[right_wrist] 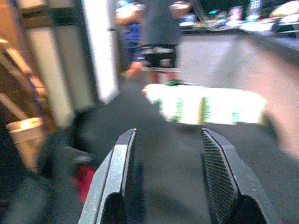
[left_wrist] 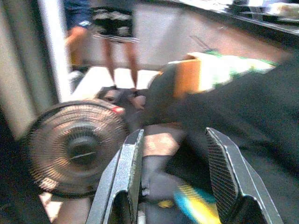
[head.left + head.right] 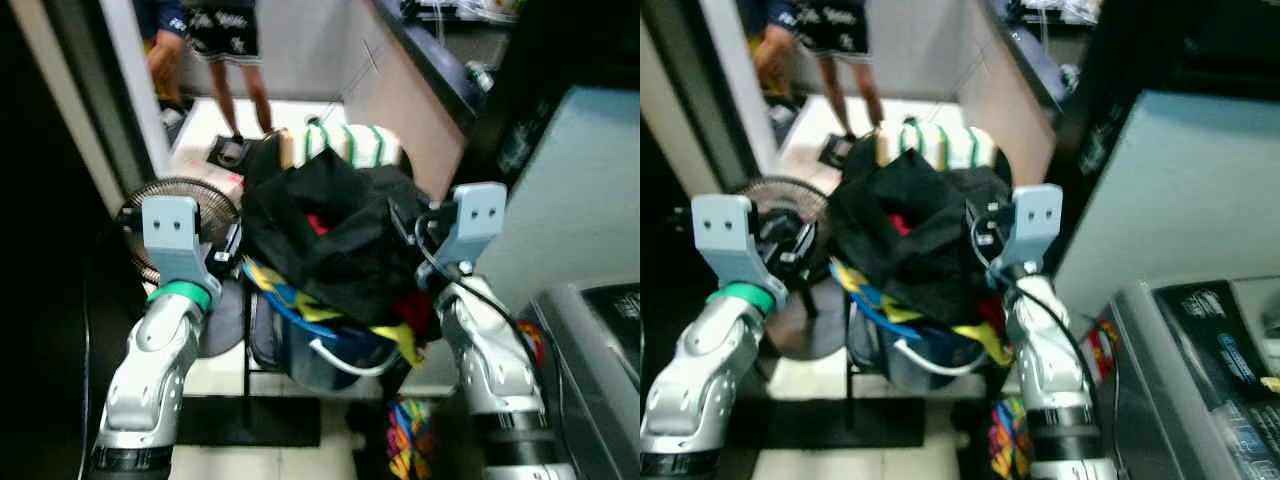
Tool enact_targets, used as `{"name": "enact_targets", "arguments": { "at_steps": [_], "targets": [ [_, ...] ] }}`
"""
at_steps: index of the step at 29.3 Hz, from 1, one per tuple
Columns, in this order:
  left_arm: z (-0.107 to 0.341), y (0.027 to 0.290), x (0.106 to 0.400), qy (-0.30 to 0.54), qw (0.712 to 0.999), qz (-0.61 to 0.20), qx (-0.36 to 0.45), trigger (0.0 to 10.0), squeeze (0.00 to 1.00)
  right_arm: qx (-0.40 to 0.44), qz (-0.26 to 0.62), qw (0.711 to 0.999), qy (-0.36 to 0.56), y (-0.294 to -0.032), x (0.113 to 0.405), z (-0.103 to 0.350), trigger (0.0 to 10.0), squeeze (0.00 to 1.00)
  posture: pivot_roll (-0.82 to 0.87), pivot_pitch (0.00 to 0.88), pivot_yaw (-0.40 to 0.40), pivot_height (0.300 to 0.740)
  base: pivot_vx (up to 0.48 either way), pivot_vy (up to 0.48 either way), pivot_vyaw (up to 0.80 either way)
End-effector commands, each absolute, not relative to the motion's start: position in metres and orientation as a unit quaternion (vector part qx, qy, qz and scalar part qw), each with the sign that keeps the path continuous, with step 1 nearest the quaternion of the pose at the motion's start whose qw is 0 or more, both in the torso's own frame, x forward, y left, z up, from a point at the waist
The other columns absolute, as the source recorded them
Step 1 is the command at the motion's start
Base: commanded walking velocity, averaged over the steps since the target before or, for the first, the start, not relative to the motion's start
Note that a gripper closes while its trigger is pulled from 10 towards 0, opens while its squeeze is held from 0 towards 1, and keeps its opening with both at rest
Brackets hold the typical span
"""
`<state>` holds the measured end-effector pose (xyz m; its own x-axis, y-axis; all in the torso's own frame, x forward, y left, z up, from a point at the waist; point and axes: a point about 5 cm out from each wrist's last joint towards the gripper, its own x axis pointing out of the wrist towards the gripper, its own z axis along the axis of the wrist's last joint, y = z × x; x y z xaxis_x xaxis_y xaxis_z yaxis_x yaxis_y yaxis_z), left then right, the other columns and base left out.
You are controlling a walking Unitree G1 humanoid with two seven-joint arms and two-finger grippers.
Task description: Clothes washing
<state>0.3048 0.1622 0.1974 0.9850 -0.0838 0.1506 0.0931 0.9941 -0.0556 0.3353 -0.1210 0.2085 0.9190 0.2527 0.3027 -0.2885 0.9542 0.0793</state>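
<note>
Laundry pile (image 3: 335, 235) sits in a basket (image 3: 320, 365) between both arms in the left eye view, mostly black cloth on top with yellow, blue and red bits lower down. Left gripper (image 3: 225, 262) is beside the pile's left edge, right gripper (image 3: 425, 225) hovers at its right side; both are about equally near. Fingertips are clear of the cloth here, but their spread can't be read in this view. Washer (image 3: 595, 360) corner lies to the right of the right arm, cut off by the frame.

Right eye view: same layout, striped cloth (image 3: 940, 145) behind the pile, a fan (image 3: 790, 205) behind the left wrist, a person's legs (image 3: 845, 80) well beyond.

Left wrist view: fingers (image 2: 124, 177) stand apart, black cloth against the far finger and running ahead; fan off to the other side. Whether anything is actually pinched is hard to tell, blurred.

Right wrist view: fingers (image 1: 117, 177) apart, dark cloth (image 1: 168, 154) under and just ahead of them, striped cloth further on. Heavy blur; basket rim hidden. Likely next: lift or carry toward the washer.
</note>
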Motion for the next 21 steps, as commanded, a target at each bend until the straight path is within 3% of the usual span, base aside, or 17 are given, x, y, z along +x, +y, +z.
{"name": "enact_targets", "arguments": {
  "at_steps": [1,11,21],
  "targets": [
    [0.195,0.164,0.304,-0.068,0.996,-0.04,-0.034,10.0,0.0,0.059,0.151,0.976,-0.148,-0.116,0.335,0.211,10.0,0.0,0.09,0.009,-0.005,0.74,0.33,0.0,0.0],
    [0.196,0.165,0.303,-0.069,0.996,-0.044,-0.036,10.0,0.0,0.068,0.156,0.974,-0.152,-0.113,0.333,0.214,10.0,0.0,0.09,0.008,-0.003,0.74,0.311,0.0,0.0],
    [0.201,0.168,0.304,-0.078,0.995,-0.045,-0.044,10.0,0.0,0.084,0.117,0.974,-0.175,-0.124,0.337,0.222,10.0,0.0,0.1,0.0,0.006,0.74,0.0,0.0,0.0]
  ]
}}
